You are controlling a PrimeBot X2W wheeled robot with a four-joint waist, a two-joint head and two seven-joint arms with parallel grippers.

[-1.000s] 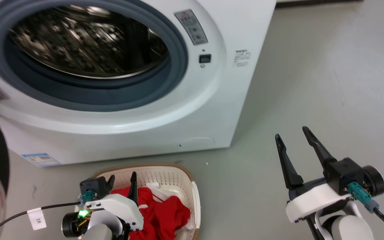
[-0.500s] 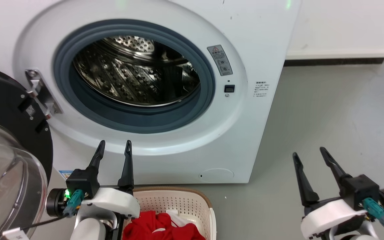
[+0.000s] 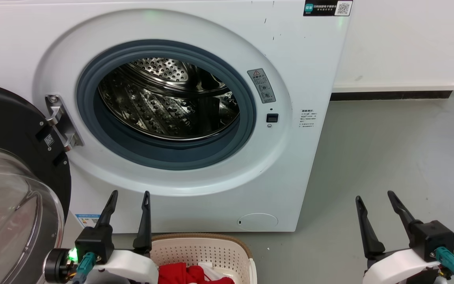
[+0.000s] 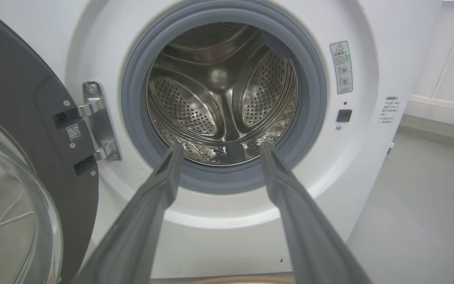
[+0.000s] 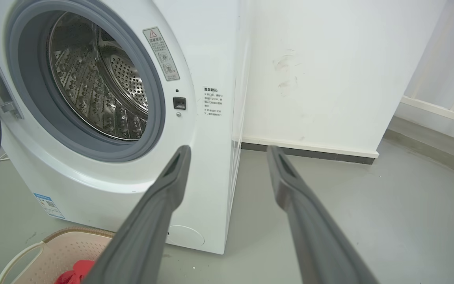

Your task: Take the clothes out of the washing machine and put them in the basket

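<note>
- Just in front of the washing machine [image 3: 302, 59], at its base, the red clothes [image 3: 179, 274] with a little white among them lie heaped inside the basket [image 3: 195, 236]. They sit at the very bottom edge of the head view.
- The basket is cream plastic with small holes and a brown rim. It stands on the floor [image 3: 388, 157] close to the machine's front, below the round opening.
- A grey rubber ring [image 3: 172, 156] circles the machine's opening. Behind it the drum [image 3: 160, 110] shows shiny steel dotted with holes, with raised ribs along its wall.
- The door [image 3: 10, 118] stands swung open to the left of the opening, held by a metal hinge [image 3: 59, 126]. It has a black rim and a bulging clear glass centre.
- The left gripper [image 3: 130, 193] is held in front of the machine's lower front panel, above the basket's left end. Its two dark fingers point up toward the opening and are spread apart, with nothing between them.
- The right gripper [image 3: 374, 195] hangs over the floor, well to the right of the machine. Its fingers are likewise parted and hold nothing.
- A grey warning sticker [image 3: 261, 85] sits just right of the machine's opening.
- A white wall [image 3: 400, 39] with a dark skirting strip stands behind the machine, to its right.
</note>
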